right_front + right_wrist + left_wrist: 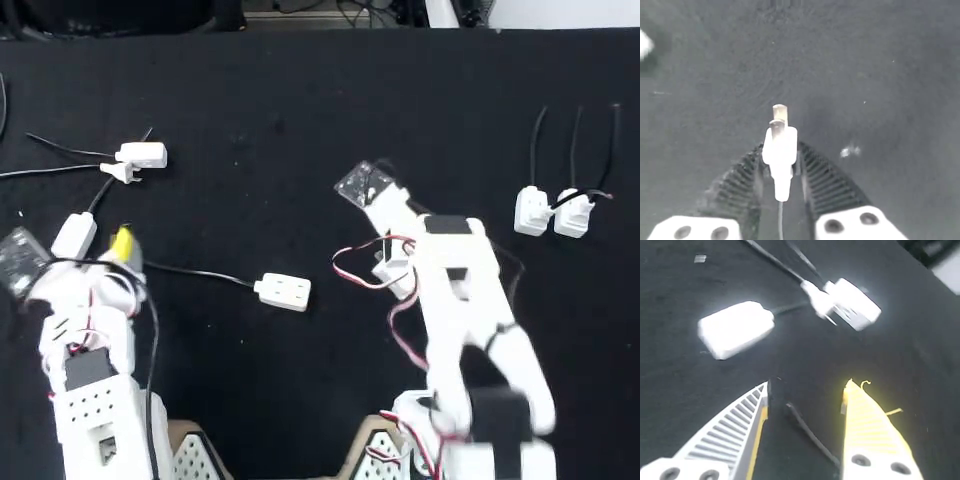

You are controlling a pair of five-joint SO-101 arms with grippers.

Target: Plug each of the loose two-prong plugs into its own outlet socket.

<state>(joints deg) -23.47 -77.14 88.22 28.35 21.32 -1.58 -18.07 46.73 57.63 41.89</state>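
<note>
My right gripper [780, 146] is shut on a white two-prong plug [780, 155]; the metal prongs [779, 112] point away from it over bare black table. The right arm [455, 290] stands mid-table. My left gripper [807, 384] is open near the table's left edge, its yellow finger [122, 241] and white finger [747, 412] either side of a thin black cable [807, 432]. Just beyond it lies a white socket block [735, 329], also [75, 235]. Farther off, a loose plug [817, 297] lies against another socket [855, 305], also [142, 154].
A white socket block [283, 290] on a black cord lies between the arms. Two more white blocks [532, 210] [572, 213] with cords sit at the far right. Red and white wires [355, 270] loop beside the right arm. The black table [270, 120] is bare at the back.
</note>
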